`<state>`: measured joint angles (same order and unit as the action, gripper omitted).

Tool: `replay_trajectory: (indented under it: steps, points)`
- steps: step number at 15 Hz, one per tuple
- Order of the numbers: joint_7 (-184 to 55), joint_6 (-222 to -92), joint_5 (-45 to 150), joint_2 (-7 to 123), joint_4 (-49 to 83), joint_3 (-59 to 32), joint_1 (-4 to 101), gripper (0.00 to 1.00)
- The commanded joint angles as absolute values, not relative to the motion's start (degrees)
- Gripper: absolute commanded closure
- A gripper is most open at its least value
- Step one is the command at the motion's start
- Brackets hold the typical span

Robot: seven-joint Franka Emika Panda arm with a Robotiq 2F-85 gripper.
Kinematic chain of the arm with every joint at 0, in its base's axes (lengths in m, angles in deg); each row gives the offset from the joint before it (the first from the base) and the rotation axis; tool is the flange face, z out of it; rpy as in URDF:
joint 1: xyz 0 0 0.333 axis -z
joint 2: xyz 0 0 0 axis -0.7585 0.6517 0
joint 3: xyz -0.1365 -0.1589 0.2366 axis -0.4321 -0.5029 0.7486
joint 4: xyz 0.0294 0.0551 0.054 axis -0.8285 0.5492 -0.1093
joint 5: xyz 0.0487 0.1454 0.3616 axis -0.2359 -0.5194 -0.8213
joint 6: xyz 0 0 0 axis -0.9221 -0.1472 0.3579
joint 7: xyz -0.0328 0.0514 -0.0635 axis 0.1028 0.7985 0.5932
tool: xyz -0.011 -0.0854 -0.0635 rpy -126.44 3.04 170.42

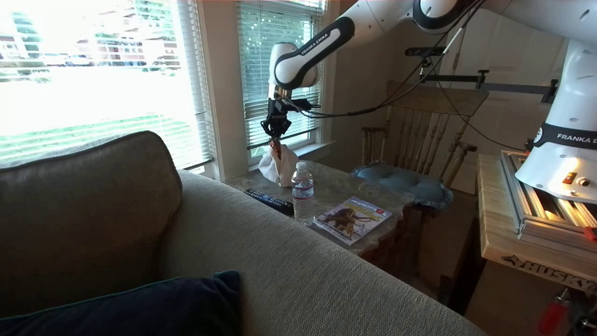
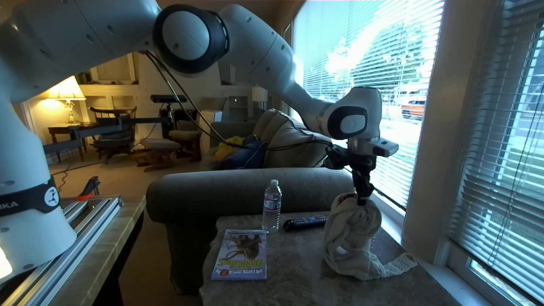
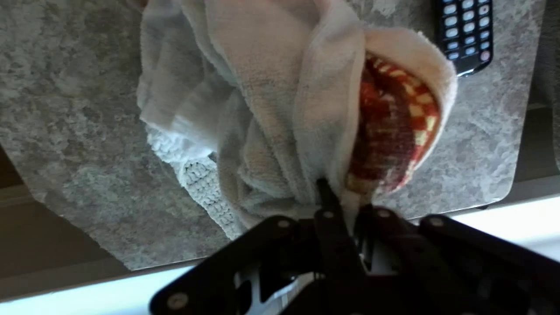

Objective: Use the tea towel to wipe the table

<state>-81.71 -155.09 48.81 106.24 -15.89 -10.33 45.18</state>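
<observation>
The tea towel (image 3: 267, 96), whitish with a red and yellow checked patch, hangs bunched from my gripper (image 3: 345, 197). In the wrist view the fingers pinch a fold of it, and the far fingertip is partly buried in cloth. An exterior view has the towel (image 2: 350, 238) drooping below the gripper (image 2: 362, 200), its knitted end trailing on the mottled grey table (image 2: 297, 272). Seen from elsewhere, the towel (image 1: 279, 168) sits at the window end of the table (image 1: 347, 182), behind the bottle, under the downward-pointing gripper (image 1: 275, 138).
A black remote (image 2: 306, 222) lies close to the towel. Beside it stands a clear water bottle (image 2: 272, 207), upright, with a magazine (image 2: 240, 255) flat nearby. The sofa arm (image 1: 261, 252) borders the table along one side, a window sill (image 2: 393, 223) along another. A wooden chair (image 1: 406, 182) stands past it.
</observation>
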Motion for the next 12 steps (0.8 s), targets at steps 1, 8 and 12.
replay_trajectory:
  steps: [1, 8, 12]
  points:
    - [-78.17, -154.87, 49.06, 96.94, -4.04, -11.92, 45.4, 0.97]
    - [-68.04, -149.14, 53.84, 85.29, 11.66, -14.96, 45.6, 0.97]
    - [-64.01, -145.54, 60.09, 81.67, 18.25, -16.54, 44.98, 0.97]
